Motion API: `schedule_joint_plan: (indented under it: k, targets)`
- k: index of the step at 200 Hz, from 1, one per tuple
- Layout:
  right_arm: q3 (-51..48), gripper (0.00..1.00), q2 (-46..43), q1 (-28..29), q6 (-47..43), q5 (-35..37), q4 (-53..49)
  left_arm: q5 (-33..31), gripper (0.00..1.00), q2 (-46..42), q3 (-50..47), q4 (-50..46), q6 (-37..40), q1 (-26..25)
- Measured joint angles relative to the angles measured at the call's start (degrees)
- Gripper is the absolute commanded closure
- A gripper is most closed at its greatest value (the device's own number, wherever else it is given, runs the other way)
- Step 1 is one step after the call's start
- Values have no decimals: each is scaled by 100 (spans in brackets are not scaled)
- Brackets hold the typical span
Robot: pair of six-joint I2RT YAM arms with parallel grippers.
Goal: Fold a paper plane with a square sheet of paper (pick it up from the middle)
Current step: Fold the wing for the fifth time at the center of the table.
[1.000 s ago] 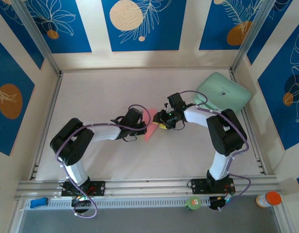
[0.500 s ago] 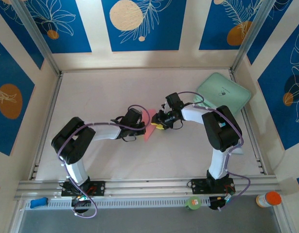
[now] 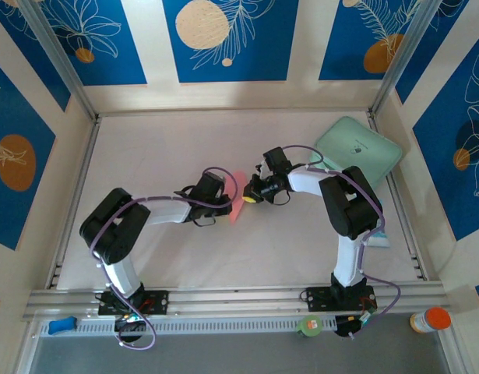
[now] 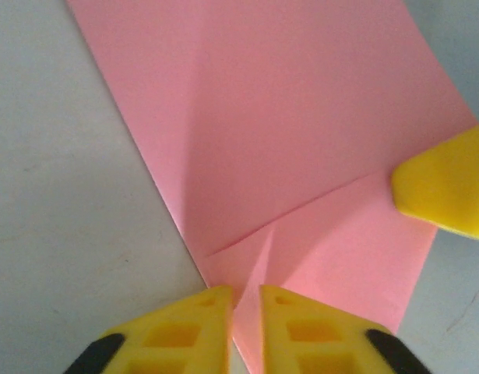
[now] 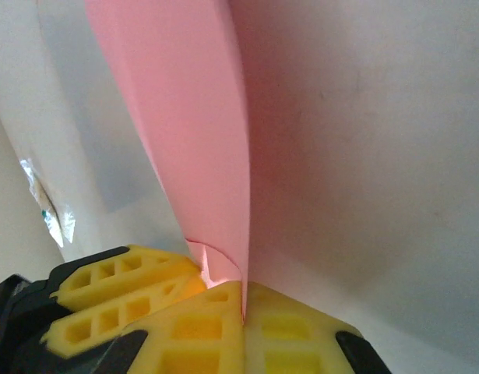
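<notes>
**A:** Where is the pink sheet (image 3: 237, 207)?

**B:** Around the middle of the bench (image 3: 161, 156), between the two arms. From overhead, the left end effector (image 3: 226, 204) is at its 9 o'clock edge and the right end effector (image 3: 249, 196) is at about 2 o'clock.

**A:** Is it flat?

**B:** No, it's creased. The left wrist camera shows slanting fold lines meeting near the sheet's 6 o'clock corner. The sheet's left edge lies on the bench.

**A:** What is the right end effector doing?

**B:** It is clenched on the sheet. In its own camera the two yellow fingers (image 5: 294, 335) meet, and a curved fold of pink paper comes straight out of the seam between them.

**A:** And the left one?

**B:** Its fingertips (image 4: 200, 323) stand a thin slit apart, and the sheet's corner runs into that slit. I cannot tell whether it's pinching the paper or has let go. One finger of the right end effector is on the sheet's edge at 3 o'clock in that view.

**A:** Anything else on the bench?

**B:** A mint-green pad (image 3: 357, 152) sits in the far corner at 2 o'clock, well apart from the sheet.
</notes>
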Motion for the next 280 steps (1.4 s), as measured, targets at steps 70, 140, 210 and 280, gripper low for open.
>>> schedule_joint_plan:
  k: [70,140,210,280]
  targets:
    - [-184,100,-1287,232,1102,1735,-254,391,43,-782,-389,1421,1440,79]
    - [398,100,-1139,691,2660,2806,-1547,1126,37,-221,-1305,3832,2949,-17]
    - [647,100,-846,717,3311,2865,-2041,1333,60,472,-1266,4332,3648,-50]
    - [745,100,-772,658,3469,2599,-2124,1335,69,647,-1147,4295,3696,-68]
